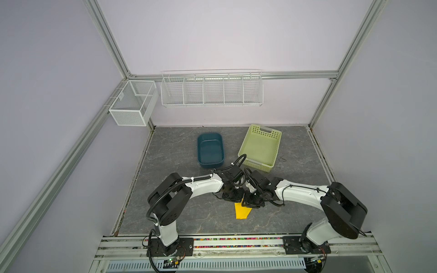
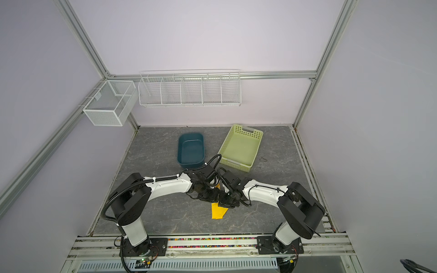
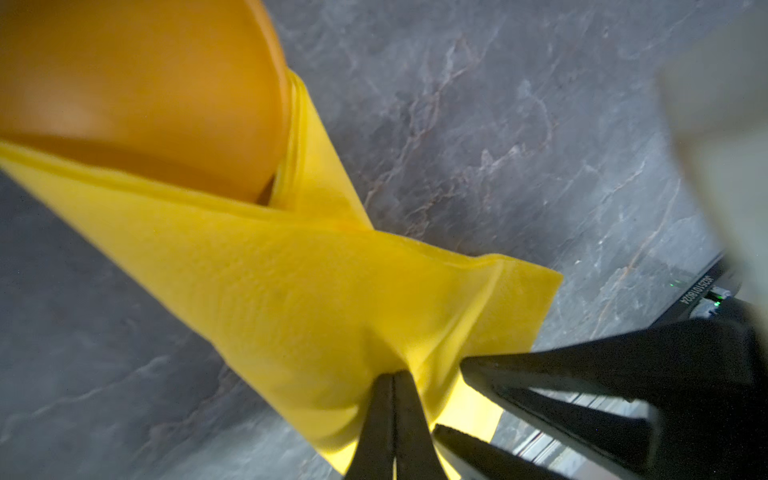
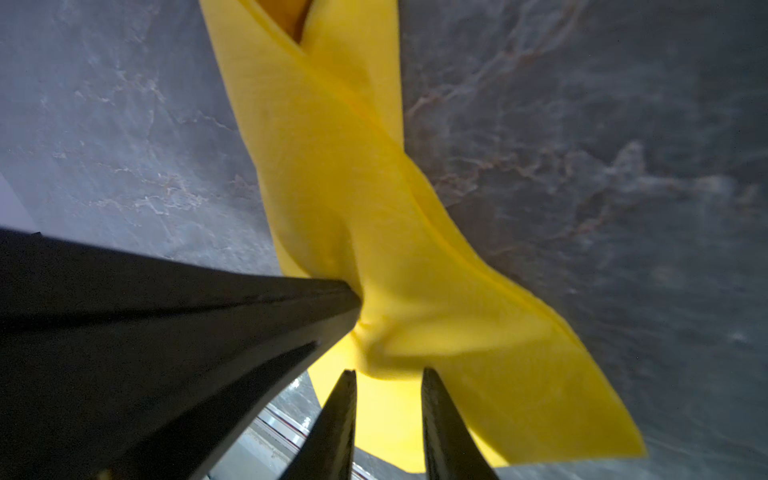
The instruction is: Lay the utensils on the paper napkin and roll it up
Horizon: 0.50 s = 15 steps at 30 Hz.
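Observation:
The yellow paper napkin [image 1: 241, 210] lies folded over into a loose roll at the middle of the grey table, under both grippers. Something orange [image 3: 145, 91] shows blurred inside the roll's open end, also seen in the right wrist view [image 4: 297, 16]; I cannot tell which of the utensils it is, and the rest are hidden. My left gripper [image 3: 392, 376] is shut, its tips pinching a puckered fold of the napkin [image 3: 316, 299]. Right beside it, my right gripper [image 4: 389, 374] has its jaws apart, with the napkin [image 4: 374, 208] bulging just past its tips.
A dark blue tub [image 1: 199, 151] and a pale green perforated basket [image 1: 264, 131] stand behind the arms. A white wire rack [image 1: 211, 88] hangs on the back wall and a mesh box [image 1: 133, 102] on the left wall. Both arms nearly touch at the centre.

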### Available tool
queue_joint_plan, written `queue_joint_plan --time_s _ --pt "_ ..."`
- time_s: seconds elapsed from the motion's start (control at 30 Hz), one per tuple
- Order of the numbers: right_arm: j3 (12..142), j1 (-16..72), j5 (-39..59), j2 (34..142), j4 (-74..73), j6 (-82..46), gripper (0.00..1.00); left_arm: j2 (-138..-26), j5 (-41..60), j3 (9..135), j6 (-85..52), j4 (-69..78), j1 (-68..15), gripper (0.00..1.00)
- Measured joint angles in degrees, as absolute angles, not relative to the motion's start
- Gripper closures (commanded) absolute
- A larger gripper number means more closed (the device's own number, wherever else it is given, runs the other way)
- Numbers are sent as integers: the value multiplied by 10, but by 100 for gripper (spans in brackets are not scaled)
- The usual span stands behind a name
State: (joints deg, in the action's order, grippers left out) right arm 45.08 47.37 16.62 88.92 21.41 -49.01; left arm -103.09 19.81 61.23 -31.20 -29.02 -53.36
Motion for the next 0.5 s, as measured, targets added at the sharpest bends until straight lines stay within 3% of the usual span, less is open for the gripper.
queue_joint_plan --time_s 0.5 --pt "451 473 182 897 197 -490 63 -1031 200 611 -313 -289 -533 98"
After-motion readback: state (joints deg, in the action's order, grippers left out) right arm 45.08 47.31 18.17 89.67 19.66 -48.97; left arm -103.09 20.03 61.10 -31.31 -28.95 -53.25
